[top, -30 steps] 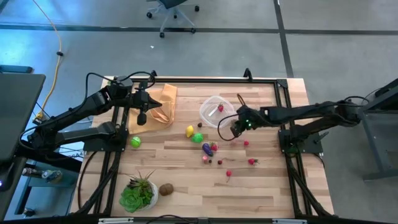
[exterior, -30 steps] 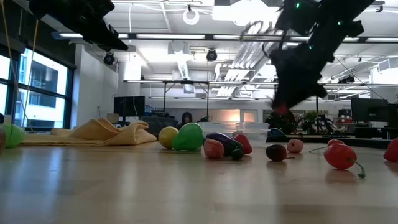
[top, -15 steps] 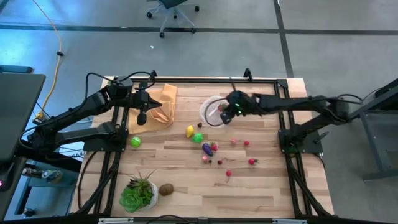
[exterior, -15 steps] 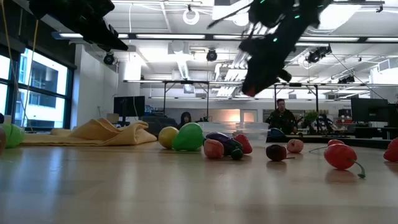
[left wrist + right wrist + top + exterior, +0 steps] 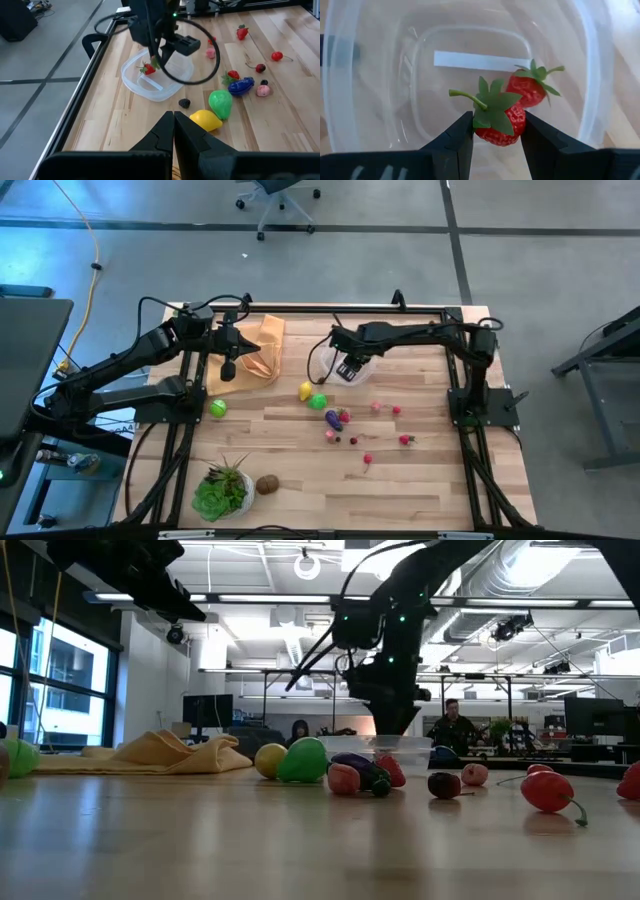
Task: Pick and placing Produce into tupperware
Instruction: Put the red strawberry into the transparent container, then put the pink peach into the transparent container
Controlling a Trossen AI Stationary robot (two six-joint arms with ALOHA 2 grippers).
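Note:
My right gripper is shut on a red toy strawberry over the clear tupperware, which stands on the table's far middle. A second strawberry lies inside the tub. My left gripper is shut and empty above the tan cloth. Loose produce lies on the table: a yellow piece, a green one, a purple one, several small red ones, a green one at the left and a brown one near the front. My right gripper pinches the strawberry's red body between its two fingers, one on each side. The fingers come from above, pointing down into the tub's opening. The strawberry is lifted clear, its green leafy cap and stem turned up toward the wrist.
A leafy green plant in a white pot stands at the near left. The dark frame rails run along the table's sides. A person shows in the room beyond the table in the low view.
My right gripper has gone from the loose red produce at the table's middle right toward the far and left edges, carrying the strawberry, and now stands lowered over the tupperware. The left arm has kept still.

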